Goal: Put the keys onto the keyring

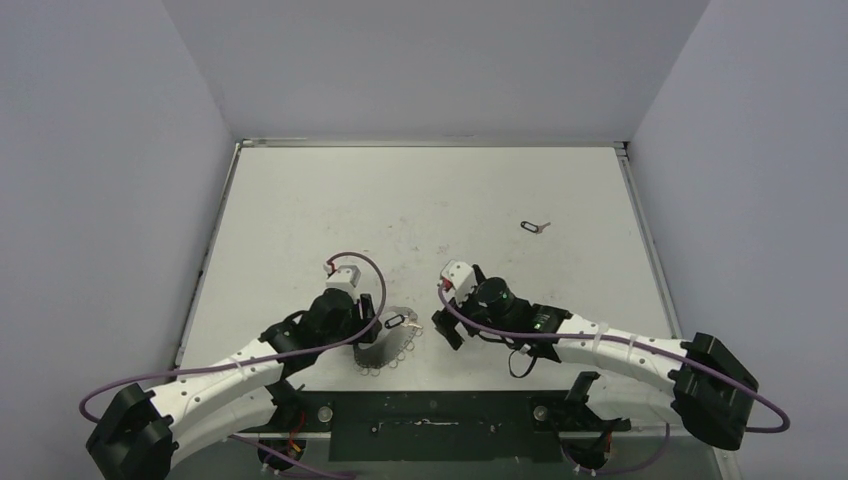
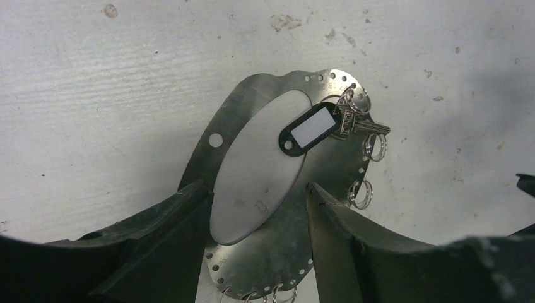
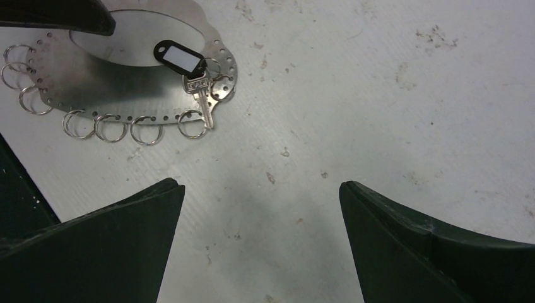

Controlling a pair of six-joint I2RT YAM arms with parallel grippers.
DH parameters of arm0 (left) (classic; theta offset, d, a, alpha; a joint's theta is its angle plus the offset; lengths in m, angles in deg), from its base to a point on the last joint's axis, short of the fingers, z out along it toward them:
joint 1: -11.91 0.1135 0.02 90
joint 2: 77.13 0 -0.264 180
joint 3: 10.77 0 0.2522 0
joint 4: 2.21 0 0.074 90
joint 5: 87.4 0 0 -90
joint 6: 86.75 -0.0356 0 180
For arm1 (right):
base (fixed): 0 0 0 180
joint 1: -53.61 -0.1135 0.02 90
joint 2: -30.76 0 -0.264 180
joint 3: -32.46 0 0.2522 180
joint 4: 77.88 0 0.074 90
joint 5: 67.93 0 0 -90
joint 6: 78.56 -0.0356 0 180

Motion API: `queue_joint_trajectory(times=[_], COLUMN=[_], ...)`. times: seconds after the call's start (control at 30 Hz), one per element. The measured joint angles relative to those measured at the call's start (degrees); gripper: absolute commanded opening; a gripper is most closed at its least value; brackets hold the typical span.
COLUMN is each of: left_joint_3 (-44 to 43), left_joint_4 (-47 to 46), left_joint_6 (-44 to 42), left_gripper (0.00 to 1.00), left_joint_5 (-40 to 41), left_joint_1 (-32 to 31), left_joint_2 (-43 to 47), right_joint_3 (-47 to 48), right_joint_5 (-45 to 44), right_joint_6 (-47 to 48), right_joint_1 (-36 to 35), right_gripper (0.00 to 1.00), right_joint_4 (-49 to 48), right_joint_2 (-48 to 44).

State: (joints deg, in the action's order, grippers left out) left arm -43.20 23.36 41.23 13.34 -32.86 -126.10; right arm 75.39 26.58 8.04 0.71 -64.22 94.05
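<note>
Near the front edge of the counter (image 1: 400, 190), the keyring (image 2: 252, 95) is lying flat. It's showing as a thin steel oval plate with a cutout, and its rim holes are carrying small split rings (image 3: 145, 129). First key (image 2: 369, 128) and its black tag (image 2: 308, 129) are sitting at the plate's rim, apparently already hooked on. Second key (image 1: 535, 226) is lying well apart at far right, with bare counter all round it, short of the right wall.

Left gripper (image 2: 257, 189) is standing half-spread, its fingers straddling the cutout at the plate's middle and touching or overlapping its edges. Can't tell if it's actually clamping. Right gripper (image 3: 260, 184) is hanging wide and empty over the counter just beside the plate.

Handling guess: second key is looking light, stiff, flat and slippery. Pinching across the tag's long sides is looking safer than the thin blade. Plate is looking rigid but probably sliding if nudged, so it's needing pinning. Split rings are looking springy and fiddly. Right arm is getting open room toward the second key, with crowding only near the left gripper.
</note>
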Motion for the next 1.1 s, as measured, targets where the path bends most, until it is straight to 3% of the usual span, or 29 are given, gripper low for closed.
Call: queue_joint_trajectory(times=[0.3,0.63,0.8,1.1], left_joint_3=[0.0,-3.0,-3.0,-3.0], left_joint_4=[2.7,3.1,3.2,1.8], left_joint_6=[2.7,4.9,5.1,5.0], left_gripper=[0.53,0.53,0.53,0.51], left_joint_5=[-0.7,-10.3,-14.5,-17.3], left_joint_1=[2.3,13.0,16.0,16.8], left_joint_2=[-2.7,-8.7,-8.6,-2.3], right_joint_3=[5.1,10.7,12.2,12.0], right_joint_5=[-6.3,-15.5,-17.3,-18.3], right_joint_6=[6.3,8.7,8.8,5.9], right_joint_1=[-9.2,-16.6,-17.2,-17.5], right_gripper=[0.79,0.57,0.53,0.58], right_joint_4=[1.4,3.4,3.2,0.4], right_joint_2=[9.4,18.2,22.6,24.6])
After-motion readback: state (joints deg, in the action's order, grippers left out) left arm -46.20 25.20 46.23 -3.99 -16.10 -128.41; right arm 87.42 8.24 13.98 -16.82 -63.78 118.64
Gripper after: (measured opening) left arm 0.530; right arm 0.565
